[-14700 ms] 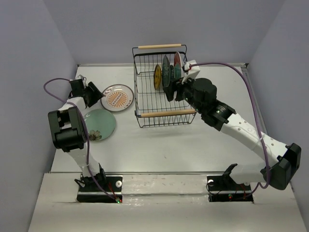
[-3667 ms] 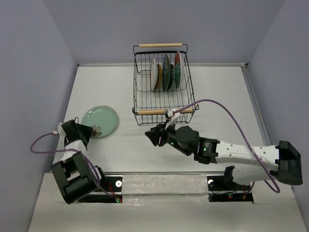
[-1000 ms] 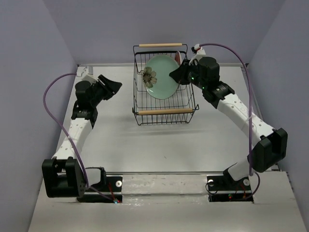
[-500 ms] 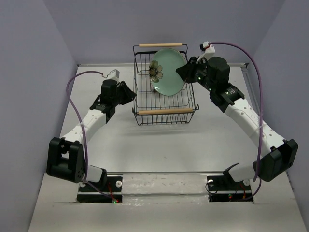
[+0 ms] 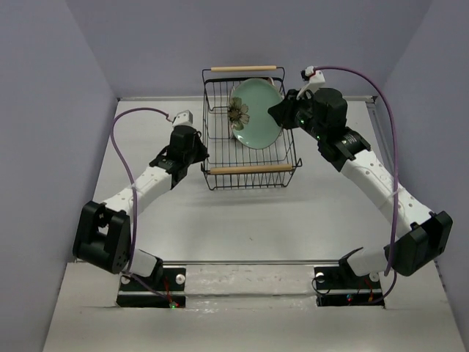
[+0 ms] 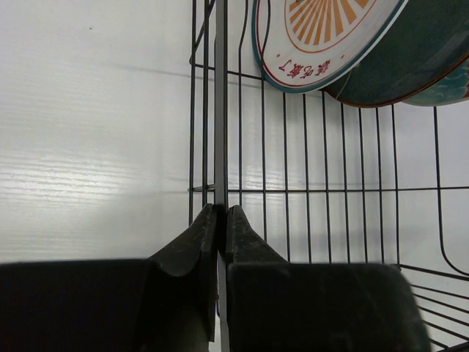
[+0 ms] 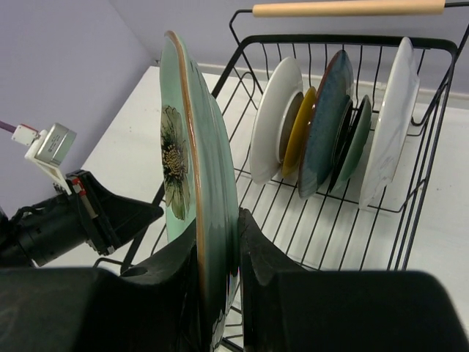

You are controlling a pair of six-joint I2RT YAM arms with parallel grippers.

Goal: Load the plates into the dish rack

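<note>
A wire of the dish rack (image 6: 220, 88) is being pinched by the left gripper (image 6: 221, 218), shown only in its wrist view. The green plate (image 7: 176, 161) is being clamped by the right gripper (image 7: 220, 236) above free slots.

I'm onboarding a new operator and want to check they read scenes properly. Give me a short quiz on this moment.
1. True or false: the right claw is empty.
2. Which claw pinches the dish rack's wire wall?
3. How many plates stand in the rack? A three, B five, C six.
Key: 1 false, it grips the mint green flower plate; 2 the left claw; 3 B.
</note>
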